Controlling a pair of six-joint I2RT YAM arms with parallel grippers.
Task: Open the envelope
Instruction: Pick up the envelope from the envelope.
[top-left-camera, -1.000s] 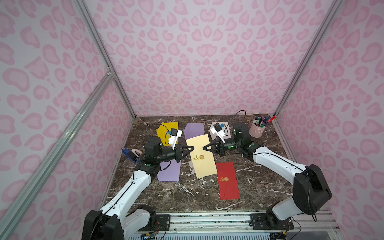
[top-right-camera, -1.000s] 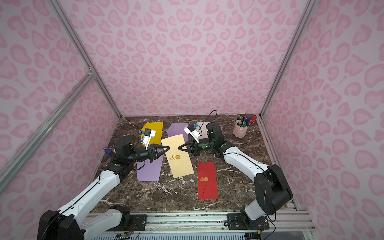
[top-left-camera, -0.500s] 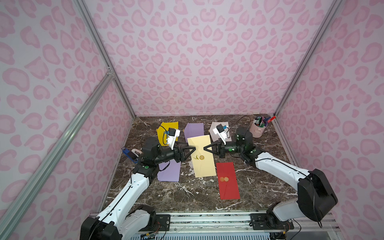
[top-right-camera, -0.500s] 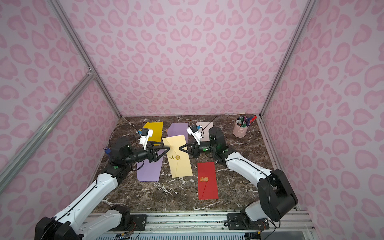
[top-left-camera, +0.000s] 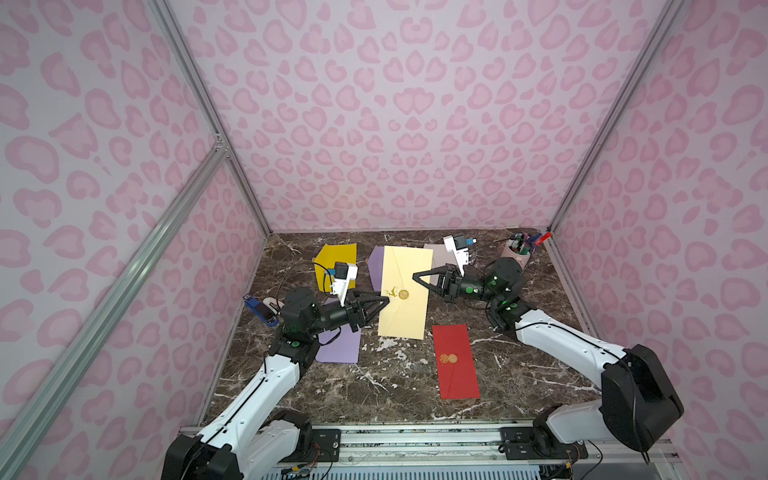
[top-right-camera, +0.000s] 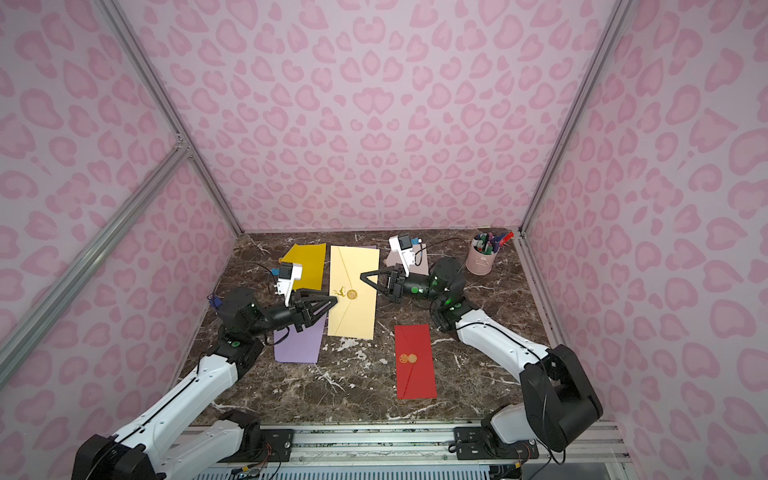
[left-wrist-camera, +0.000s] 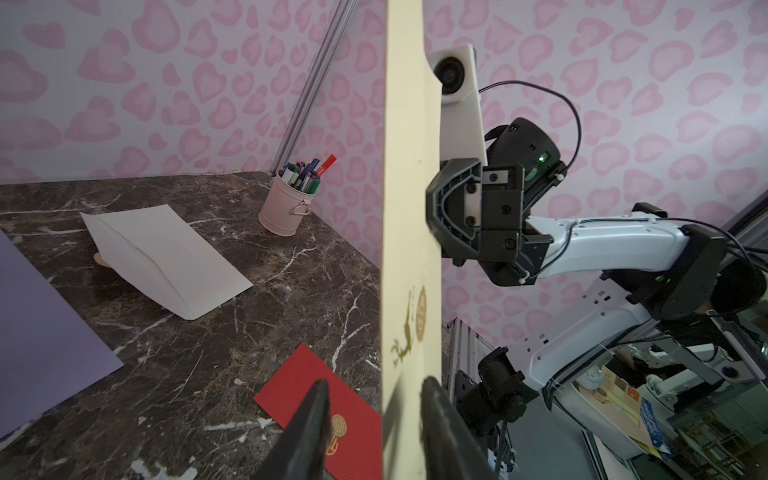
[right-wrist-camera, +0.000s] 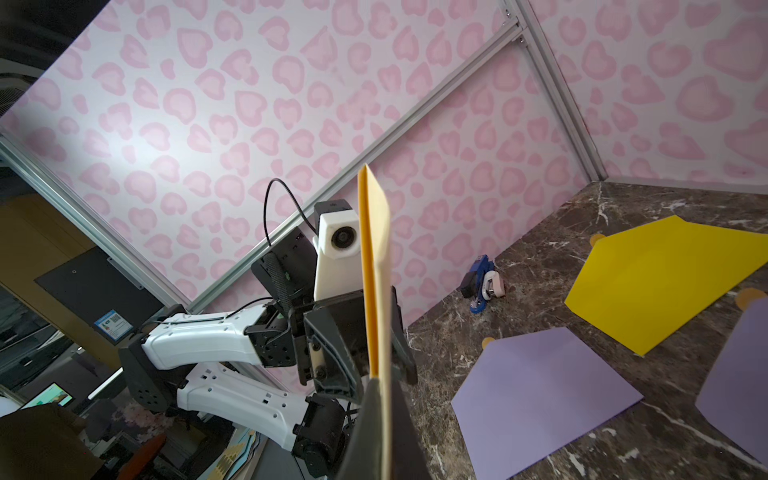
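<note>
The right pincer (top-left-camera: 415, 277) is clenched on one long edge of the pale cream paper envelope (top-left-camera: 409, 262). In both top views the envelope is held above the dark marbled surface (top-left-camera: 374, 386), with the left pincer (top-left-camera: 388, 300) at its opposite edge. The only container is a pink metal bucket (top-right-camera: 481, 262) in the far corner, crammed with marker pens (top-right-camera: 488, 242) and well apart from both arms.

In the left wrist view, the left pincer is released, its fingers (left-wrist-camera: 309, 424) astride the envelope's edge. With only one grip, the thin sheet may sag or swivel. The fingers could then pinch both layers instead of the flap, or tear the paper near the gold seal (left-wrist-camera: 420, 307).

In the right wrist view, the envelope is edge-on, nipped between the right jaws; a shallow hold there could slip.
</note>
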